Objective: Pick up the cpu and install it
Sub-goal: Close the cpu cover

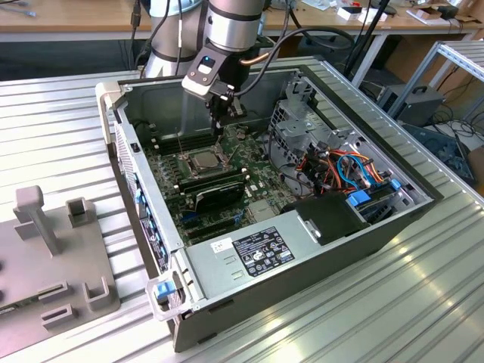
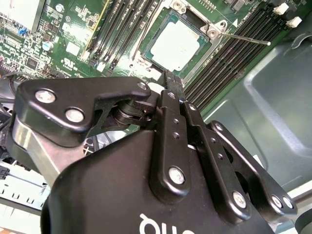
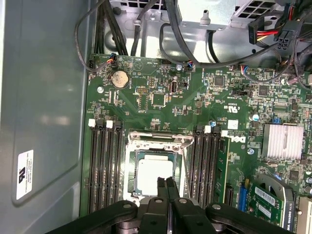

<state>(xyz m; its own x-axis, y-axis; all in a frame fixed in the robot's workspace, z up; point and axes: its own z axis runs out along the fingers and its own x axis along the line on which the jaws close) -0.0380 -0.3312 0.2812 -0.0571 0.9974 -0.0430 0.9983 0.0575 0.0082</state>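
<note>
In the open case (image 1: 318, 302), exterior view's left to right | green motherboard (image 1: 162, 172) | cpu (image 1: 206, 159) flat in its socket (image 3: 130, 180) | gripper (image 1: 219, 132) just above the chip's edge, fingertips pressed together, carrying nothing | judgement: any seating touch goes best square and light, clear of the thin lever (image 2: 243, 39).

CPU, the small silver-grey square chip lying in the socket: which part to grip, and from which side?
Come straight down from above: the small flat silver-grey square cpu lies flat, ringed by the socket's metal frame, with black memory slots on either side. Probably pinch two opposite edges of its metal top. The gripper fingers are shut now.
</note>
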